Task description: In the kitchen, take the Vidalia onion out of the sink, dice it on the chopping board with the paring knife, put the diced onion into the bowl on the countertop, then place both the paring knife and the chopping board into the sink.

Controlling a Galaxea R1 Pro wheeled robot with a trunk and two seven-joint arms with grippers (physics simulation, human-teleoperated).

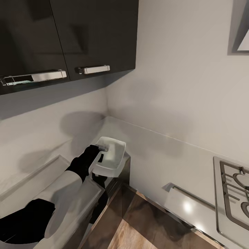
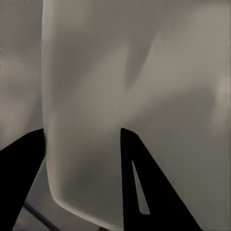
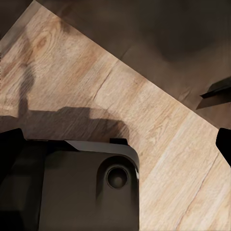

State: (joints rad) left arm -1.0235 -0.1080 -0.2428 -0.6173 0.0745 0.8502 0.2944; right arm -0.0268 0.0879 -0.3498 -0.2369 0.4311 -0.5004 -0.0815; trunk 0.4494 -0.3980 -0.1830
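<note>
Bowl (image 1: 110,157): white, squarish with rounded corners, at the corner of the countertop (image 1: 155,152), its near rim jutting over the counter edge above the wooden floor (image 1: 138,235). From the head view, nothing can be made out inside it.

Left gripper (image 1: 100,154): black, on a white forearm reaching in from the lower left. The fingers straddle the bowl's near rim, one inside the bowl and one against the outer wall. In the left wrist view the pale bowl wall (image 2: 120,106) stands between the two dark fingers (image 2: 139,192), touching only the left one.

Right gripper: in the right wrist view only dark finger tips (image 3: 224,144) appear at the frame edges, set wide apart with nothing between them; the jaws read as spread and empty. They hang over the wood-grain floor (image 3: 120,96), with the robot's dark base (image 3: 82,187) below.

Surroundings: dark wall cabinets (image 1: 65,34) with chrome handles (image 1: 93,69) hang above the left counter run. A gas hob (image 1: 235,193) sits on the counter at the right, well apart from the bowl.
</note>
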